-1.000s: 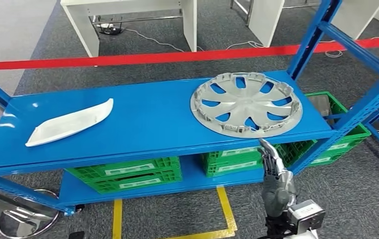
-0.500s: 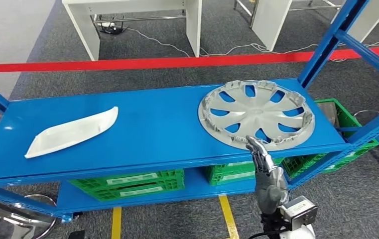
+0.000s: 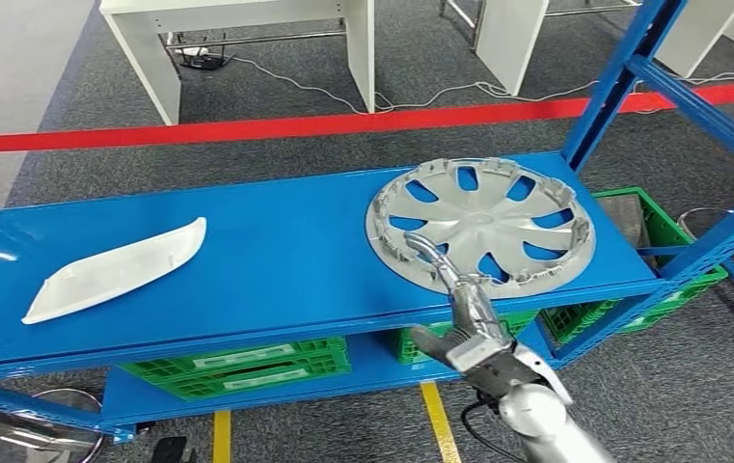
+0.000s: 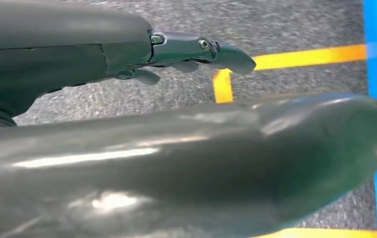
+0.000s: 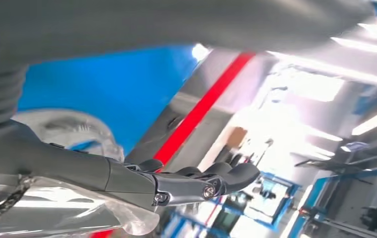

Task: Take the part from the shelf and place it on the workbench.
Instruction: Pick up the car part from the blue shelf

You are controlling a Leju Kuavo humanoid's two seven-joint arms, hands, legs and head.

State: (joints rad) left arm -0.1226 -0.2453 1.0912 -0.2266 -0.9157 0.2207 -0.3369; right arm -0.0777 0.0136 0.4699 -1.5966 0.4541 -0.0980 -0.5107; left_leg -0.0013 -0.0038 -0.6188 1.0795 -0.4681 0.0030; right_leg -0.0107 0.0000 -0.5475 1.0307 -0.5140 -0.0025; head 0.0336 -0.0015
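Hubcap (image 3: pixel 478 225) is the part here, silver, lying flat on the right end of the blue shelf (image 3: pixel 276 256). Closest to the camera, the right hand (image 3: pixel 459 313) reaches up from below with fingers spread and nothing in it, fingertips over the hubcap's near rim; can't tell if they're touching. The left hand (image 4: pixel 127 59) hangs over grey carpet and yellow floor tape (image 4: pixel 275 59), fingers apart, empty. Under the shelf sit green crates (image 3: pixel 247 359). Over on the shelf's left end lies a white trim piece (image 3: pixel 112 269). Behind that runs a red barrier belt (image 3: pixel 343 123), then white desks (image 3: pixel 237 29) at the back.
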